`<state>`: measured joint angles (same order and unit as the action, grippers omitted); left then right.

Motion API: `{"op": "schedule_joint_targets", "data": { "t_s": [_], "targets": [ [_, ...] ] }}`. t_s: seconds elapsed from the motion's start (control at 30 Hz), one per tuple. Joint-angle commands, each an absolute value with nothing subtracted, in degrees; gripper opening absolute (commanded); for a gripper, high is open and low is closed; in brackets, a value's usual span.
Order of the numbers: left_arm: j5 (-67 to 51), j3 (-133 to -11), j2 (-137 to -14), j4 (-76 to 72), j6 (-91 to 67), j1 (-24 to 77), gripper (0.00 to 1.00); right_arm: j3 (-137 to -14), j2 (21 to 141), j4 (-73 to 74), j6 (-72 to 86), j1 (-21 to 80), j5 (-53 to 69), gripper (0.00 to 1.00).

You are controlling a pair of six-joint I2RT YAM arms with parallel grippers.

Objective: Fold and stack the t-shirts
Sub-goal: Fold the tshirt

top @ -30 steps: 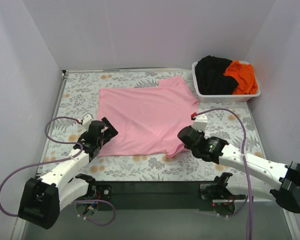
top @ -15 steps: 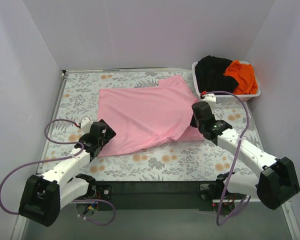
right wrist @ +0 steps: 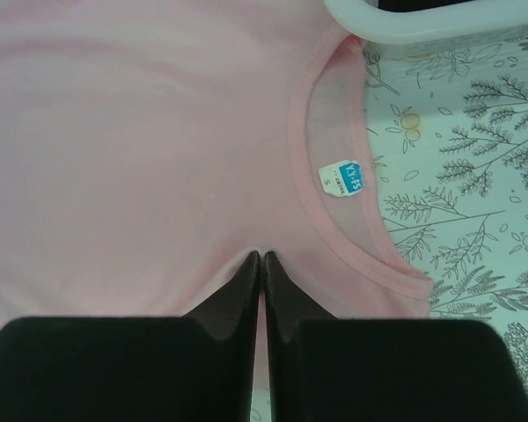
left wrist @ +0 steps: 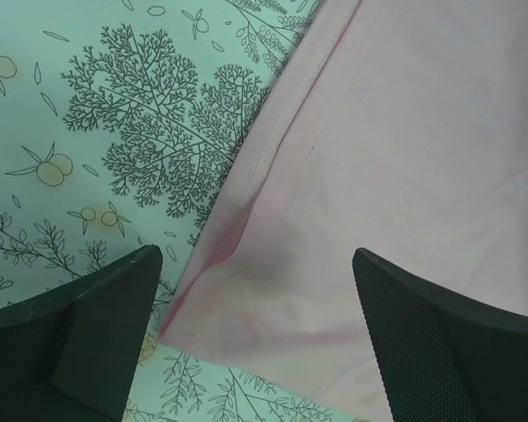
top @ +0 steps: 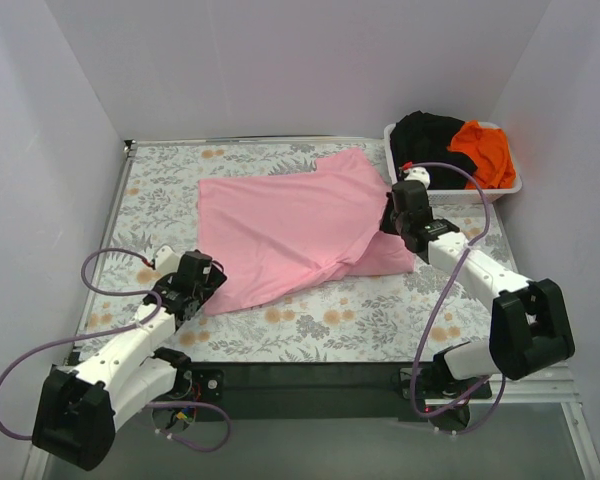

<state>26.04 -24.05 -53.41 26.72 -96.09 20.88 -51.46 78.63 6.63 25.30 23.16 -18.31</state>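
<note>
The light pink t-shirt (top: 280, 225) lies spread on the patterned table, with its near right part folded up over itself. My right gripper (top: 392, 218) is shut on a pinch of the pink cloth (right wrist: 141, 132) just beside the collar and its size label (right wrist: 341, 178); in the right wrist view the gripper (right wrist: 261, 257) has its jaws closed together. My left gripper (top: 202, 282) is open and empty, and hovers (left wrist: 255, 264) over the shirt's near left corner (left wrist: 211, 308). The black t-shirt (top: 425, 148) and the orange t-shirt (top: 485, 150) lie in the basket.
The white lattice basket (top: 450, 193) stands at the far right corner, close behind my right gripper; its rim shows in the right wrist view (right wrist: 405, 22). White walls enclose the table on three sides. Purple cables loop beside both arms.
My right gripper has carried the shirt's near right part away from the front edge, up to the far right by the basket. My left gripper has drawn back slightly towards the near left.
</note>
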Motion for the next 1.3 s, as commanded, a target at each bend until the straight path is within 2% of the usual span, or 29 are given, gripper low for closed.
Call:
{"op": "schedule_joint_targets", "data": {
  "t_s": [0.0,0.3,0.47,0.8,0.87,0.93,1.03,1.27],
  "targets": [
    [25.14,-25.14,-51.42,31.03,-98.26,21.53,0.83,-54.23,79.89,1.68,24.26,22.06,-13.98,0.01],
    [23.99,-25.49,-53.09,35.41,-102.12,25.75,0.79,-56.78,83.23,0.88,23.91,21.53,-11.60,0.01],
    [24.61,-24.96,-52.12,38.14,-105.46,28.30,0.73,-56.78,84.55,0.53,23.99,21.45,-11.07,0.01],
    [25.23,-24.96,-52.12,39.11,-106.52,29.35,0.45,-55.90,83.32,0.53,23.47,20.22,-10.99,0.01],
    [25.22,-24.96,-52.03,39.29,-106.52,29.62,0.36,-55.72,83.23,0.53,23.47,20.04,-10.99,0.01],
    [25.22,-24.87,-51.86,39.20,-106.52,29.62,0.20,-55.72,83.23,0.53,23.47,19.95,-10.81,0.01],
    [25.14,-24.87,-51.68,39.20,-106.61,29.62,0.02,-55.72,83.50,0.53,23.38,19.86,-10.81,0.01],
    [24.26,-24.79,-49.58,38.41,-105.21,29.71,0.00,-55.90,83.50,0.53,22.68,19.34,-10.55,0.01]
  ]
}}
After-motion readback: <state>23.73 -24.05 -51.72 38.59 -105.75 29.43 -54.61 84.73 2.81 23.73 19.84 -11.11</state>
